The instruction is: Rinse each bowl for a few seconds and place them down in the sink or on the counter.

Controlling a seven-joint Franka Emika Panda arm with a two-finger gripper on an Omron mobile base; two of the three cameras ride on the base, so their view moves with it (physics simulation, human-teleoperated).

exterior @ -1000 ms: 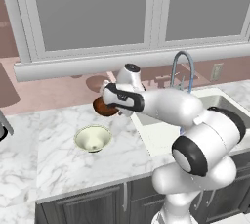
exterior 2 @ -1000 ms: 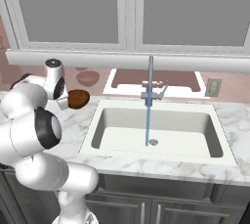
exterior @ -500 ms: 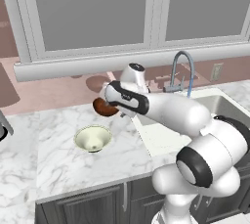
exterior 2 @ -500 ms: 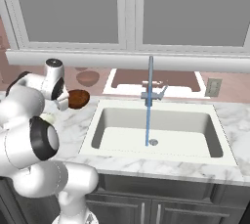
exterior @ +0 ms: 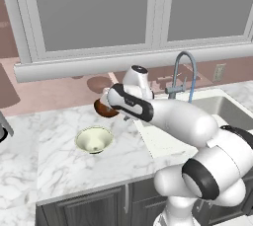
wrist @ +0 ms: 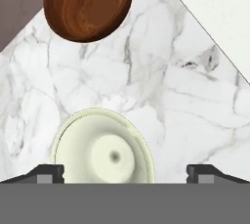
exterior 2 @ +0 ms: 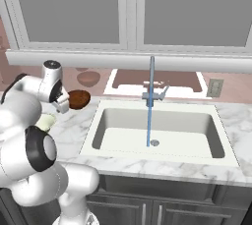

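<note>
Spread wide with nothing between its tips, the gripper [wrist: 125, 171] hangs over the marble counter [wrist: 185, 96] left of the sink [exterior 2: 157, 130], looking down on the cream bowl [wrist: 102, 147], which sits upright on the counter directly beneath the fingertips [wrist: 46, 173] and well clear of them. Beyond the cream bowl, nearer the back wall and the sink's corner, the reddish-brown bowl [wrist: 88, 3] rests on the counter, apart from the cream one; a thin stream runs from the faucet [exterior 2: 151, 91] into the sink.
</note>
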